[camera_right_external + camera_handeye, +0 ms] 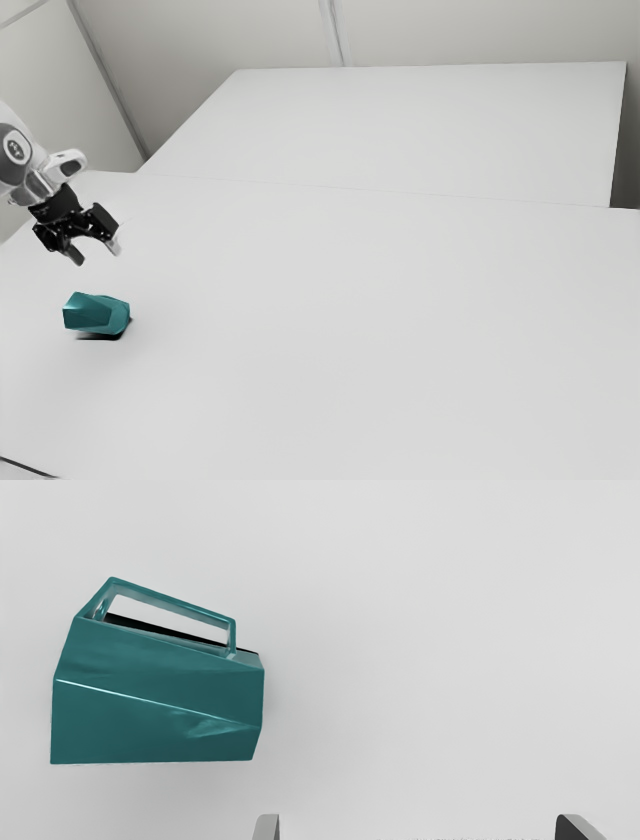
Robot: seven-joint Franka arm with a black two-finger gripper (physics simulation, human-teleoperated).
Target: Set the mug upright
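Observation:
Over the table at the exterior view's left hangs my gripper, open, its two fingers spread apart with nothing between them. Below it, a teal faceted mug lies on its side on the table, apart from the fingers. In the wrist view the mug shows its long side wall, with its angular handle sticking out sideways; its inside is hidden. The tips of the gripper stand wide apart there, and the mug lies off to one side, beyond one fingertip.
The white table stretches away toward the exterior view's right. Behind it is a large pale flat surface, with grey walls farther back. A dark thin edge crosses the exterior view's lower left corner.

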